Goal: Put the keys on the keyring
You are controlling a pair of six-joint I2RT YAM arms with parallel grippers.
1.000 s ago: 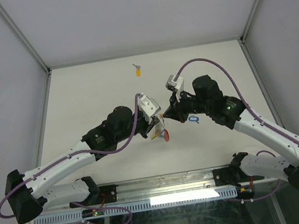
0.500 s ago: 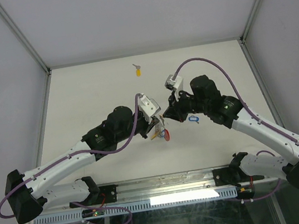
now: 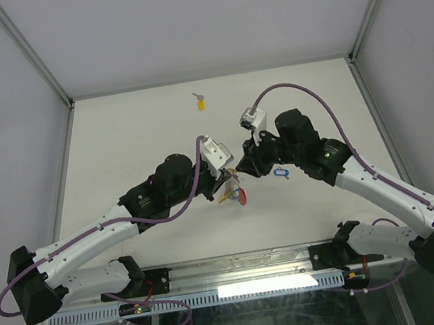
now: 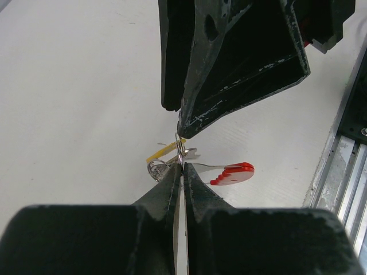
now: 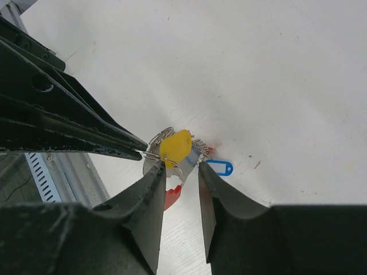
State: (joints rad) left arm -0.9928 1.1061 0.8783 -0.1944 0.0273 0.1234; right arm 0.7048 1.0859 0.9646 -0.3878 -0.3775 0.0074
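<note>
Bench (image 3: 131, 134) white, both arms meet near its centre. Left tool (image 4: 181, 167) pinched tight on keyring (image 4: 179, 148), gripping a thin wire ring of it, at bench centre. Right tool (image 5: 182, 169) tip to tip with it from 2 o'clock. Its gap is narrow and a yellow-headed key (image 5: 175, 146) sits at its tips, cannot tell if clamped. Red strip (image 4: 232, 173) hangs off the ring cluster at 4 o'clock. Blue-tagged key (image 3: 281, 173) on bench, near cluster at 3 o'clock. Loose yellow key (image 3: 200, 104) on bench at 12 o'clock, well apart.
</note>
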